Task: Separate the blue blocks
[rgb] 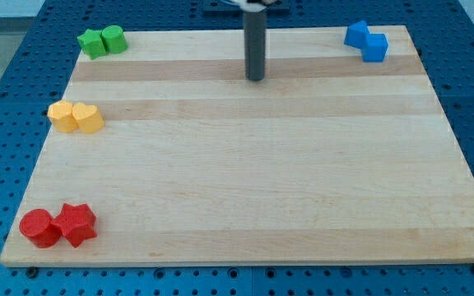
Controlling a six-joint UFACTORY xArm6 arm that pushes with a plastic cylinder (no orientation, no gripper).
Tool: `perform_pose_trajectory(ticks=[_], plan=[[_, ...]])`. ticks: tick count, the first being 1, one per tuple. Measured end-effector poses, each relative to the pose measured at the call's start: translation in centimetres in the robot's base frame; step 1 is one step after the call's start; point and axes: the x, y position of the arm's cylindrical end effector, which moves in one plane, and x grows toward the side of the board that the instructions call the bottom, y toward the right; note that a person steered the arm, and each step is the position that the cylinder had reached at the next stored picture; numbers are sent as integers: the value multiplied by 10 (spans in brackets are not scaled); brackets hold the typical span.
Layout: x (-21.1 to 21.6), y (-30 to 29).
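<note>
Two blue blocks sit touching at the view's top right corner of the wooden board: a triangular blue block point(356, 34) and a blue cube point(374, 47) just to its lower right. My tip point(256, 79) is at the end of the dark rod, near the top middle of the board. It stands well to the left of the blue blocks and touches no block.
A green star point(91, 43) and a green cylinder point(114, 39) touch at the top left. A yellow hexagon-like block point(61, 116) and a yellow heart point(88, 118) touch at the left edge. A red cylinder point(39, 228) and a red star point(76, 224) touch at the bottom left.
</note>
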Motion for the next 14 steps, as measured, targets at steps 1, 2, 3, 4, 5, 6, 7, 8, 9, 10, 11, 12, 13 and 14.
perform_pose_trajectory(ticks=[1, 2, 3, 4, 5, 6, 7, 8, 9, 10, 11, 12, 13, 14], plan=[[-55, 42], [-100, 82], [-102, 105], [-101, 142], [-101, 160], [-101, 178], [-100, 194], [-96, 198], [-84, 198], [-70, 197], [-49, 197], [-33, 197], [-24, 197], [-2, 197]])
